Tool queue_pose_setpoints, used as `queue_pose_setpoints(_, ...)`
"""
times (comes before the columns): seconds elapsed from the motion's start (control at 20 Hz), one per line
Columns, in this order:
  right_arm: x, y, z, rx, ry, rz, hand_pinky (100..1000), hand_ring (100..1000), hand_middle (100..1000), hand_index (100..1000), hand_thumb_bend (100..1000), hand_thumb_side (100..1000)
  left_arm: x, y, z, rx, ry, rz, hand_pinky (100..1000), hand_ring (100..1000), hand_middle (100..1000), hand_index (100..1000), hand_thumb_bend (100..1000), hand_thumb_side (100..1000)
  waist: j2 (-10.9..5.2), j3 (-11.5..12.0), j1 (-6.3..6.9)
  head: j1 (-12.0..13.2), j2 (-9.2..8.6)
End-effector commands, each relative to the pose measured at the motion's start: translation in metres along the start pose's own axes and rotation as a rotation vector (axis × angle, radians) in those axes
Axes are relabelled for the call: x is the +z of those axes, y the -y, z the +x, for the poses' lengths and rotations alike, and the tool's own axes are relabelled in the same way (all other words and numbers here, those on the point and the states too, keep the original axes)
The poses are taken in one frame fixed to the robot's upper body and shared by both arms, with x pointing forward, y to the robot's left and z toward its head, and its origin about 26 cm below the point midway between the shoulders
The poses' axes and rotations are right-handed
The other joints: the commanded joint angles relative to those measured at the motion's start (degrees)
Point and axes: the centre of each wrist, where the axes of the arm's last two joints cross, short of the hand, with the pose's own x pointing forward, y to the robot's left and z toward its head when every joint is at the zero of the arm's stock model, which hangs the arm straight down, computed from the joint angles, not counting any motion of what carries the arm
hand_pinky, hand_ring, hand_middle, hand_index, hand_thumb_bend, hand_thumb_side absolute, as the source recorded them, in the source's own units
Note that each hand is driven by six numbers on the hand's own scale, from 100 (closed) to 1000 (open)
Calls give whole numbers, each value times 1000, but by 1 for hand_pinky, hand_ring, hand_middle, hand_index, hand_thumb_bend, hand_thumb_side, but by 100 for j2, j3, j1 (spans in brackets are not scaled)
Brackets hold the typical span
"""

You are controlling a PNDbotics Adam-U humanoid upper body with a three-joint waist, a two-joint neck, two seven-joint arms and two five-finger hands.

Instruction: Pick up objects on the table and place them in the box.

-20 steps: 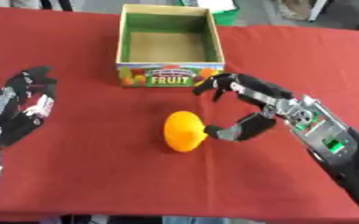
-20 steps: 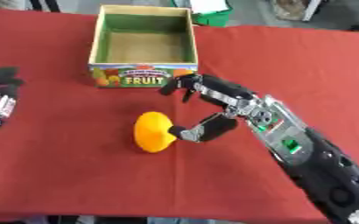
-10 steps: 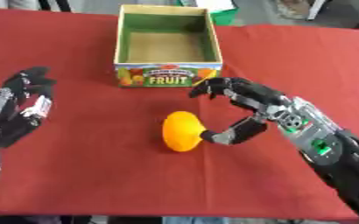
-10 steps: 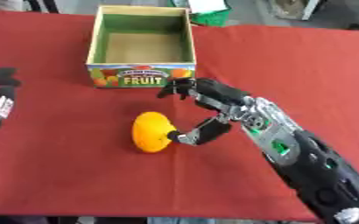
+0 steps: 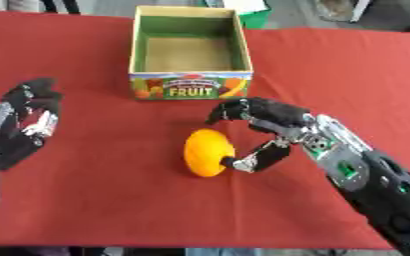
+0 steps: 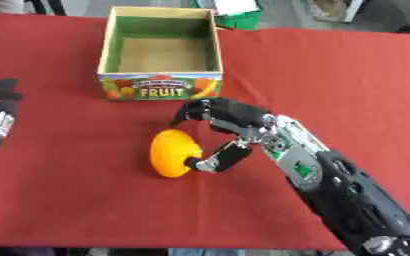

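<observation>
The red table (image 5: 95,210) carried a single open-topped box (image 5: 189,89) at its far middle, its front panel lettered FRUIT and its interior showing only bare cardboard. The right hand (image 5: 274,125) came in from the lower right, its thumb tip touching the orange fruit's right side while the curled fingers arched above and beyond it, not yet closed round it (a partial cage, no hold established). The left hand (image 5: 29,112) lay idle at the left edge, fingers relaxed and holding nothing. The orange fruit (image 5: 208,152), rounded and glossy, sat on the cloth just in front of the box, well clear of it. Judged as light and rigid, with a smooth skin liable to roll or slip; best taken across its widest part, thumb opposing fingers on opposite sides.
</observation>
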Motion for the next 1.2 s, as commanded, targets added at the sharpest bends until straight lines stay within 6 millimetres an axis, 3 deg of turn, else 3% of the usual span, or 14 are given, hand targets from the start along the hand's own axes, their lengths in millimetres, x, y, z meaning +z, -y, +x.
queue_pose_setpoints(0.05,0,5,-4,37,-16,-18,651,799,558,643,174,100,-4,-4,6,-9,25,0,913,971,878,725,100,556,-91,1,26,-21,-56)
queue_pose_setpoints(0.1,1,5,-5,39,-26,-32,627,769,495,571,114,100,-4,-3,6,-8,24,-1,913,972,879,725,100,556,-92,-1,25,-21,-56)
queue_pose_setpoints(0.3,2,8,-7,32,-63,-140,580,717,363,433,100,100,-3,-3,5,-8,22,-2,913,972,879,725,100,556,-97,-8,19,-21,-58)
queue_pose_setpoints(0.5,5,27,-4,40,-57,-228,579,713,343,414,100,100,-3,-4,5,-9,19,-1,913,972,879,725,100,557,-108,-15,9,-7,-53)
queue_pose_setpoints(0.8,19,93,8,75,-41,-367,583,708,342,411,100,100,-2,-1,3,-1,15,-6,915,974,880,725,100,562,-140,46,-37,0,-73)
queue_pose_setpoints(1.0,34,122,-8,73,-138,-435,579,700,338,408,100,100,-7,4,7,11,35,-27,915,973,880,725,100,560,-150,249,-47,-94,-118)
queue_pose_setpoints(1.2,47,143,-30,117,-235,-504,583,697,345,416,100,100,-19,15,17,42,84,-72,918,974,881,725,100,566,-116,664,-81,-393,-220)
